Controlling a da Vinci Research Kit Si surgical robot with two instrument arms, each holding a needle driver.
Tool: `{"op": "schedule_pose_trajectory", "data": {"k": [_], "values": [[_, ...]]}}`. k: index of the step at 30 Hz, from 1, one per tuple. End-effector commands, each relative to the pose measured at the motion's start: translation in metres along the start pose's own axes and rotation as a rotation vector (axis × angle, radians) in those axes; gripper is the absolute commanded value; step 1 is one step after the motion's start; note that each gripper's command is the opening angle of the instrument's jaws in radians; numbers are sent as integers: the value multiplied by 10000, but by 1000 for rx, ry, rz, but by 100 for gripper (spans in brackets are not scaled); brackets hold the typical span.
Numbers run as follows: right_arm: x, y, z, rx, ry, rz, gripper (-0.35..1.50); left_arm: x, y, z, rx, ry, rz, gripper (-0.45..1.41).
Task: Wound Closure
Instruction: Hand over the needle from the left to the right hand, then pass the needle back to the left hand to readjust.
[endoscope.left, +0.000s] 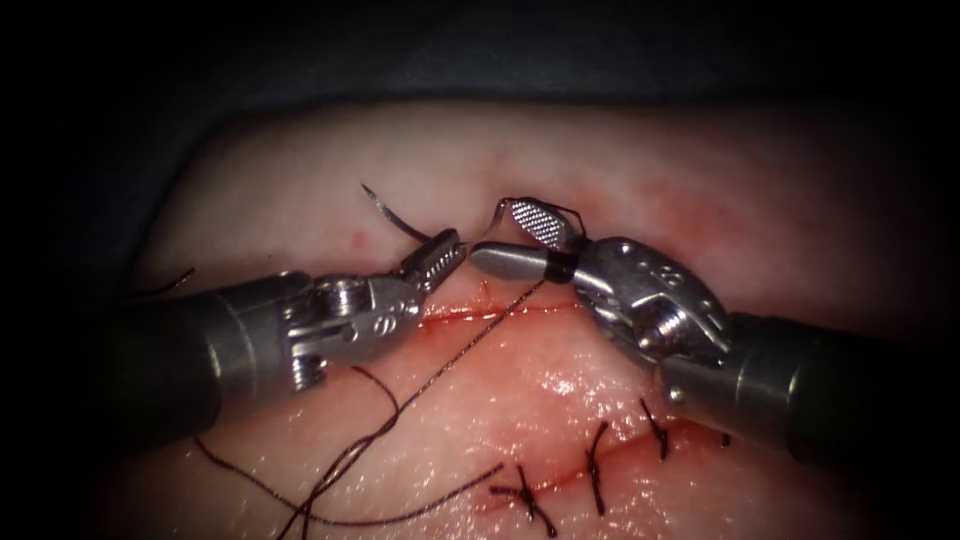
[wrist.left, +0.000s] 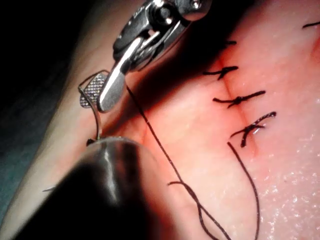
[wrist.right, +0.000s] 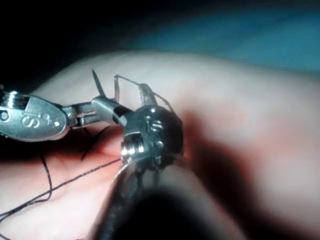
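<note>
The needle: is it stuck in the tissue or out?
Out. The needle curves free above the tissue, its end held in the left tool's jaws.

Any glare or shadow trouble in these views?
Endoscope view: dark edges, glare on wet tissue; left tool shut on the needle near one end, clear of tissue; right tool open, empty, thread looped round one jaw. Left wrist view: right tool shadows tissue. Right wrist view: shaft dark.

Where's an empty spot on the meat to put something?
Bare tissue lies above the cut in the endoscope view. The middle is crowded: the left claw holds the needle clear of the tissue, facing the open, empty right claw with thread around it. Loose thread and stitches lie below.
</note>
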Motion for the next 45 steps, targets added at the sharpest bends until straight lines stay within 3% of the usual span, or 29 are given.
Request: {"op": "schedule_pose_trajectory", "data": {"k": [1,4,7,8,9,14,18,19,24,26,28,29,31,33,35,38,45], "values": [[1,-7,13,8,2,-1,104,6,0,9,4,2,1,-45],[1,-9,14,10,3,-1,96,5,2,10,6,2,2,-45],[3,-9,14,10,-1,0,69,5,3,10,7,2,2,-45],[4,-9,14,10,1,1,47,5,3,10,7,2,2,-45],[6,-9,12,11,-1,2,-35,5,3,10,8,2,3,-45],[12,-10,11,15,37,-4,-35,7,7,9,10,6,5,-45],[21,-8,6,34,58,-126,-35,13,10,8,-9,89,39,-45],[21,-7,5,43,58,-145,-35,13,9,7,-13,100,39,-38],[23,2,-2,129,30,-296,-35,15,-8,1,-47,137,-28,44],[28,10,-5,234,3,-463,-35,15,-29,-2,-96,180,-52,52],[29,12,-6,269,-8,-515,-35,15,-35,-3,-113,182,-64,52],[33,15,-9,356,-23,-647,-35,18,-53,-5,-219,214,-65,52],[34,16,-9,408,-28,-724,-35,19,-58,-6,-299,217,-61,51],[34,15,-9,459,-37,-797,-35,22,-61,-6,-473,198,-63,52],[34,13,-7,504,-37,-869,-35,24,-61,-3,-600,196,-49,73],[34,8,-6,553,8,-969,-35,26,-60,5,-739,203,-50,83],[35,-12,-16,638,119,-1231,-35,31,-68,31,-986,150,-87,83]]}}
